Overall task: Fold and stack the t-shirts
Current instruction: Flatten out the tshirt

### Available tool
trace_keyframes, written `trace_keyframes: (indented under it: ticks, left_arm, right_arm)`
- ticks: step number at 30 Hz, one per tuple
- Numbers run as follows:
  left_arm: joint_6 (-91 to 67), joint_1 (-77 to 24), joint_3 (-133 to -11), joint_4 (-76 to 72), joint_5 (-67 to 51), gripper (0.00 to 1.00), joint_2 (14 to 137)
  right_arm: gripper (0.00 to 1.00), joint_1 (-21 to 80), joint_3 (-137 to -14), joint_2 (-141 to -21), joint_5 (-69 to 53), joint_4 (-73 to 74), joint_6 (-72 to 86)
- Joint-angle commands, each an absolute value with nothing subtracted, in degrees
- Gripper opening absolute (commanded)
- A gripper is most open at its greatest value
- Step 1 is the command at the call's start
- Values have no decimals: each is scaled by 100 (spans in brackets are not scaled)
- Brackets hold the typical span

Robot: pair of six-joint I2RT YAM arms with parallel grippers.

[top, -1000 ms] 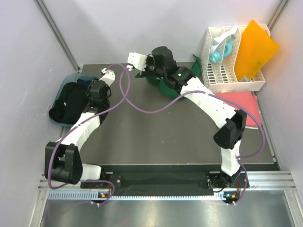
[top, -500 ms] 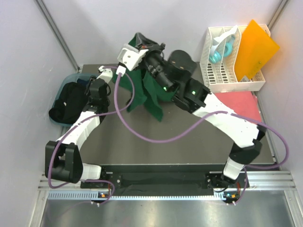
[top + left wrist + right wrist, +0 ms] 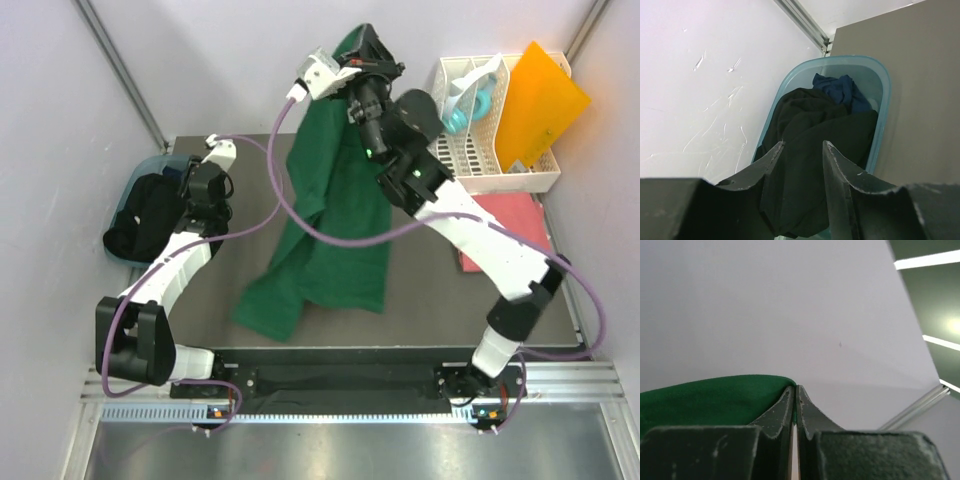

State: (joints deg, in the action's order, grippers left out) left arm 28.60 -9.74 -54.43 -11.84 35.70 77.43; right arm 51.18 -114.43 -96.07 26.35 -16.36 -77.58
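Note:
A dark green t-shirt point(image 3: 335, 220) hangs unfurled from my right gripper point(image 3: 357, 45), which is raised high over the table's back edge. Its lower end drags on the dark table point(image 3: 450, 300). In the right wrist view the gripper point(image 3: 795, 386) is shut on a fold of that green cloth point(image 3: 710, 400). My left gripper point(image 3: 192, 178) sits at the left, beside a teal bin point(image 3: 150, 165). In its wrist view the left gripper point(image 3: 803, 143) is open with nothing between its fingers. Beyond it a black t-shirt point(image 3: 810, 125) and a dark blue one point(image 3: 837, 87) lie in the bin point(image 3: 883, 100). A coral pink t-shirt point(image 3: 515, 225) lies flat at the right.
A white slotted rack point(image 3: 470, 150) stands at the back right with an orange plastic sheet point(image 3: 540, 100) leaning in it and a teal object point(image 3: 465, 112) inside. Pale walls close in the table on three sides. Purple cables loop from both wrists.
My right arm has lifted the green t-shirt from a bunch on the back of the table to high in the air, letting it hang open. The left arm has barely moved.

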Motion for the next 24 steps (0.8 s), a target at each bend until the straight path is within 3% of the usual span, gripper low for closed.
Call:
trace_keyframes:
  ticks: [1,5,10,13,16,17,18,20,24]
  left_arm:
    - [2865,-958,-5669,-1327,3691,40,7743]
    - [2944,-958,-5616,-1371,3709,40,7673]
    - [3006,-958,-5441,-1354,3648,40,7454]
    - [3050,-958,-5353,-1327,3586,40,7304]
    - [3059,-958,-5317,-1275,3533,40,7216]
    - [3050,-967,-5335,-1214,3498,40,7198]
    - [3015,-967,-5352,-1143,3428,41,7172]
    - [2988,-967,-5388,-733,2938,42,7058]
    - [3382,-1019,-5213,243,1340,45,6646]
  right_arm:
    - [0,4062,-11084,-10440,3199,-1477,-7498]
    - [0,3246,-10688,-11143,3269,-1739,-7671]
    - [0,2760,-11065,-12294,3682,-2039,-7936]
    - [9,2602,-11416,-12831,3998,-2416,-8261]
    - [42,2531,-11531,-13122,4227,-2715,-8577]
    - [67,2514,-11436,-13157,4288,-2846,-8761]
    - [74,2505,-11365,-13140,4402,-3030,-8797]
    - [85,2505,-11111,-13000,4465,-3015,-8598]
    - [92,2479,-10636,-11966,4203,-1568,-7394]
